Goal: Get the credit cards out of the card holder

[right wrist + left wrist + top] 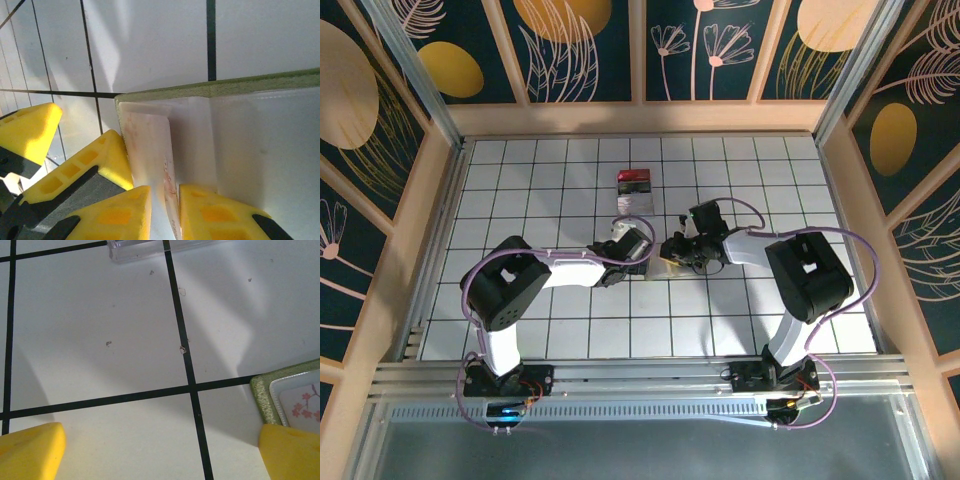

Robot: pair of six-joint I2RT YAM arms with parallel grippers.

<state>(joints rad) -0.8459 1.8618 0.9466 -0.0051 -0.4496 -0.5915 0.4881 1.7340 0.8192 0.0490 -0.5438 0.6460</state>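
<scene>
The olive-green card holder (666, 264) lies open on the white tiles between my two grippers. Its green rim (225, 87) frames a pale inside. A thin pale credit card (169, 182) with pink marks stands on edge out of a pocket, and my right gripper (165, 215) is closing on it, one yellow finger on each side. My left gripper (160, 455) hangs open just left of the holder, its right finger (292, 452) over the holder's green corner (262, 395). A blossom-printed card face (306, 404) shows inside that corner. My left gripper's fingers (107, 155) sit beside the holder's left edge.
A small white box (634, 186) with red and black contents lies two tiles behind the holder; its clear edge (140, 250) shows in the left wrist view. Wooden walls (640, 118) ring the tiled table. Both arms (570, 270) meet at the middle.
</scene>
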